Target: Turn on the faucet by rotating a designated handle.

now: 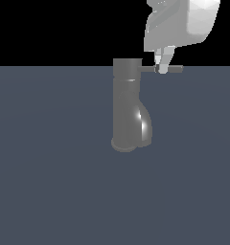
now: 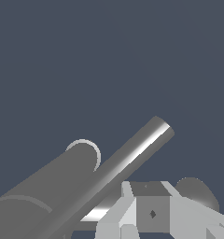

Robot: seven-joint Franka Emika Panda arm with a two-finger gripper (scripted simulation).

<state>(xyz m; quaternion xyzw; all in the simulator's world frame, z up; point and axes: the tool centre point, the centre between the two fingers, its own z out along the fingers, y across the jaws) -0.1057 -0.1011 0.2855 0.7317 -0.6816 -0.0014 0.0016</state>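
Jaws of the white gripper point(image 1: 162, 68) come down from above onto the handle point(image 1: 174, 69), meeting the thin grey rod about midway along its length, but whether they are clamped on it or merely beside it cannot be told from either view. That handle sticks out level from the top of the faucet point(image 1: 126, 105) toward the exterior view's right, and the faucet itself, a glossy dark-grey column with a bulging spout on that same side, stands upright on the blue-grey worktop point(image 1: 50, 191) near the middle of the scene.
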